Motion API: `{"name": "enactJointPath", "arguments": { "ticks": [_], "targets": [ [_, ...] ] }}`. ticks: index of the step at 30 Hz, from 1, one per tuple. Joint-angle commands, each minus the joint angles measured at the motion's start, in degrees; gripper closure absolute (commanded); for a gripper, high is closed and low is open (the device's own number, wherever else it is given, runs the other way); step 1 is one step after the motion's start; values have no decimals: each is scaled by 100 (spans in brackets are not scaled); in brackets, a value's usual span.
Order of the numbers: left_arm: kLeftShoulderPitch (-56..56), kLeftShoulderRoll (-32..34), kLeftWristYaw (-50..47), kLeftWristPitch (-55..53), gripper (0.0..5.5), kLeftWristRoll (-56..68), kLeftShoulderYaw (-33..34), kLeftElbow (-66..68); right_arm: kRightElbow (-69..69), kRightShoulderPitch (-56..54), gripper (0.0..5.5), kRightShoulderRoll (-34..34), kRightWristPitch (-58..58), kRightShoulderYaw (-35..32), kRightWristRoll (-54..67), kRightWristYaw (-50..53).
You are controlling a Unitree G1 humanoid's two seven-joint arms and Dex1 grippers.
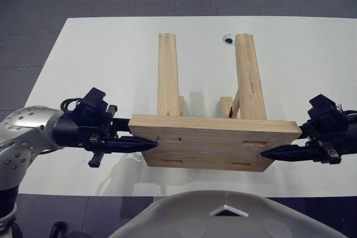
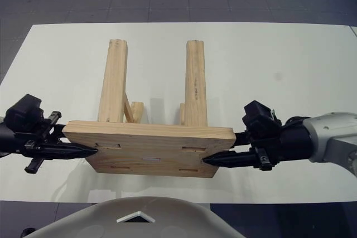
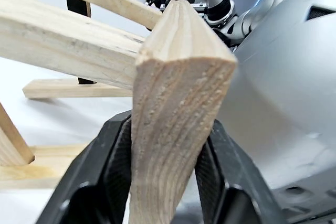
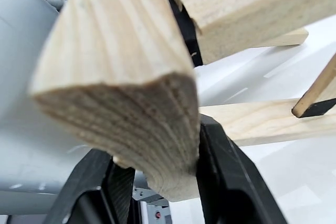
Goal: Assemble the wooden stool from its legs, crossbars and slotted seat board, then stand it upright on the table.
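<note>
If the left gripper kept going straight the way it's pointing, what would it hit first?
The seat board: the left gripper is clamped on its end, so there is no free travel.

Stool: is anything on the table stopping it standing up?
Nothing visible blocks it. The left gripper and right gripper clamp the seat board's ends; a small round thing lies on the table by one leg's far end.

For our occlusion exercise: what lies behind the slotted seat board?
Two legs stretch away behind the seat board, crossbar ends between them. Their joints with it are covered.
</note>
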State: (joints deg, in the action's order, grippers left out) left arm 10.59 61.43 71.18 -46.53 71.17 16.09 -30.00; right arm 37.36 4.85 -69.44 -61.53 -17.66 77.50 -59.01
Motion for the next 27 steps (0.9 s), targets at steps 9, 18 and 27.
{"name": "enactJointPath", "arguments": {
  "ticks": [9, 18, 27],
  "targets": [
    [-731, 802, -753, -1514, 394, 3230, -425, -206, -970, -581, 402, -928, -237, 980, 3549, 1260],
    [-2009, 514, -1681, -1899, 394, 4175, -1389, 837, -2339, -2342, 402, -462, -1110, 2367, 3550, 1061],
    [-3820, -574, -2069, -2942, 394, 3989, -2360, 3191, -5282, -4375, 402, 1072, -2375, 3536, 3439, 1699]
  ]
}}
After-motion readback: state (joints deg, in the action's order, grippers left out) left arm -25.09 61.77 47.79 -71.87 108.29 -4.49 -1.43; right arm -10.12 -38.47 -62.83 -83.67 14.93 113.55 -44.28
